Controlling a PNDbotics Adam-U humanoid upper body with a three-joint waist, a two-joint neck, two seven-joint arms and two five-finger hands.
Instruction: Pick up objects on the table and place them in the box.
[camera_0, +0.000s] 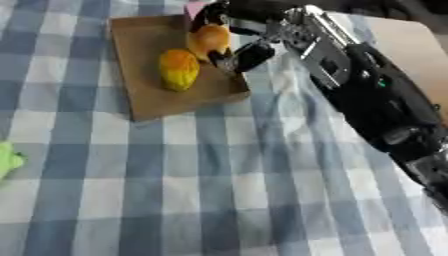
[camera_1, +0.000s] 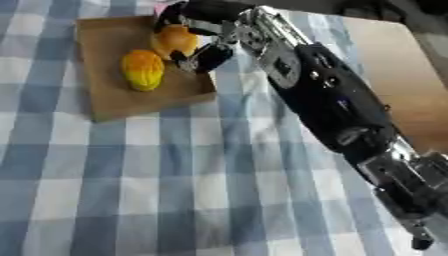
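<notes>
left eye view: our right hand (camera_0: 229, 37) reaches in from two o'clock over the brown box (camera_0: 149, 95), its fingers curled round a golden-brown round bun (camera_0: 210, 39) held over the box's one o'clock corner. a yellow-orange mango-like fruit (camera_0: 178, 69) lies inside the box, just beside the held one at its seven o'clock. a green thing (camera_0: 9, 160) peeks in at nine o'clock on the checked table (camera_0: 219, 190).

right eye view: we see the same grasp; a pink thing (camera_1: 164, 7) shows at twelve o'clock behind the hand.
</notes>
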